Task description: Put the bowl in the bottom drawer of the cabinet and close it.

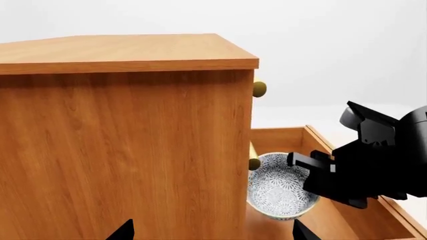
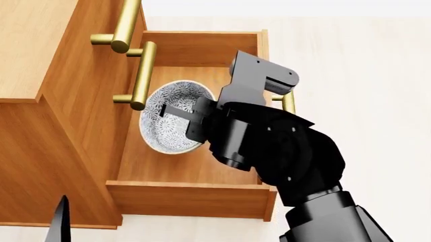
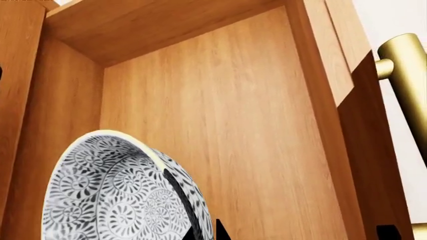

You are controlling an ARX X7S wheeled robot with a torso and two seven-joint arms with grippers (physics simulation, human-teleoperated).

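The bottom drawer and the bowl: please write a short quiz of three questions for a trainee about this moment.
1. True or false: the bottom drawer is pulled open.
2. Which arm's gripper holds the bowl by its rim? A) left B) right
3. Fill in: the bowl is tilted above the floor of the ____.

Key
1. True.
2. B: the right gripper has fingers on the rim; the left gripper shows only its tips, beside the cabinet.
3. Drawer.
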